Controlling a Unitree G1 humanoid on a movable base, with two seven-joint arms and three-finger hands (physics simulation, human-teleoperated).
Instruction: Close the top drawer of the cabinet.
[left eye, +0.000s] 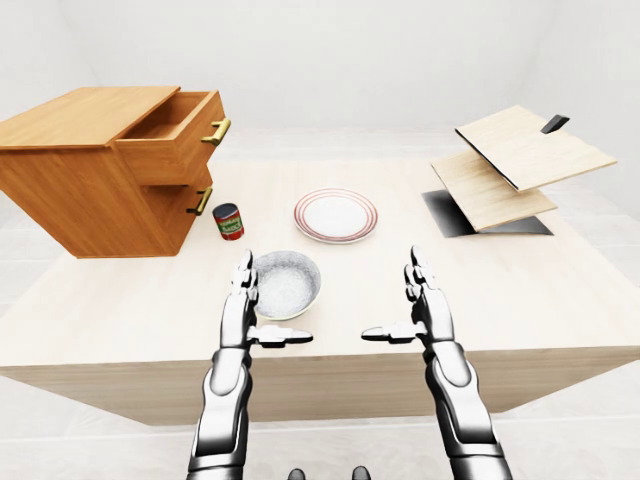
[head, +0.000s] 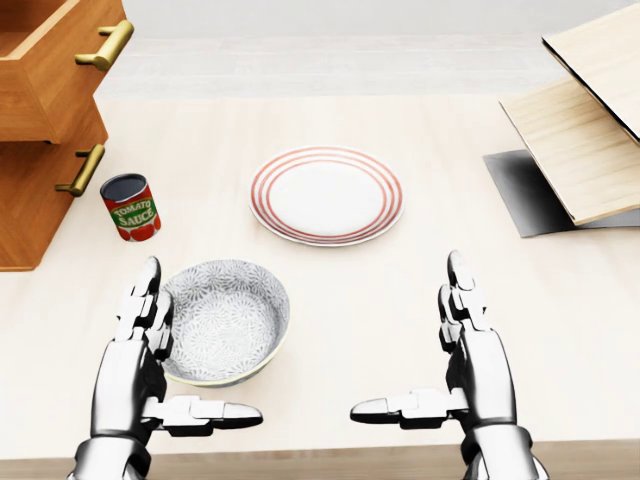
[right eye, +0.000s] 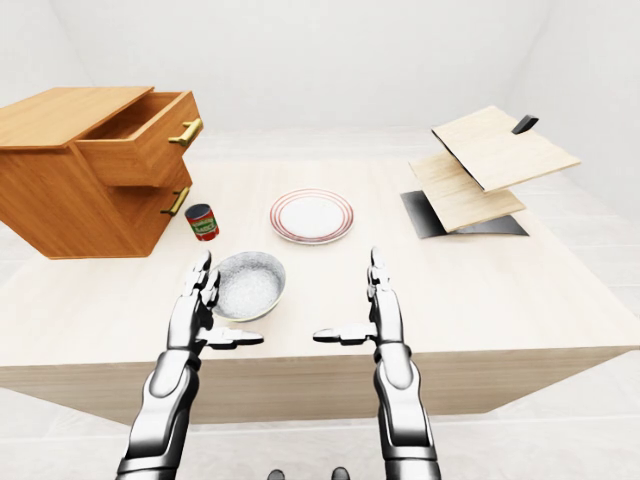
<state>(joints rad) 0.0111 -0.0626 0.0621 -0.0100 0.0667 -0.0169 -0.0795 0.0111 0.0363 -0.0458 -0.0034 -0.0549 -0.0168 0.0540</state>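
Note:
A wooden cabinet (left eye: 80, 170) stands at the table's far left in the left-eye view. Its top drawer (left eye: 170, 135) is pulled out, with a brass handle (left eye: 217, 131) on its face; the lower drawer with its handle (left eye: 200, 201) sits flush. Both hands hover low over the near table edge, well away from the cabinet. My left hand (head: 165, 360) is open beside a patterned bowl, fingers up and thumb pointing right. My right hand (head: 430, 350) is open too, with nothing in it.
A tomato sauce can (head: 131, 207) stands just right of the cabinet. The grey patterned bowl (head: 225, 320) lies by my left hand, a red-rimmed plate (head: 326, 194) beyond it. Stacked wooden boards (left eye: 515, 160) over a dark mat (left eye: 450, 215) occupy the table's right.

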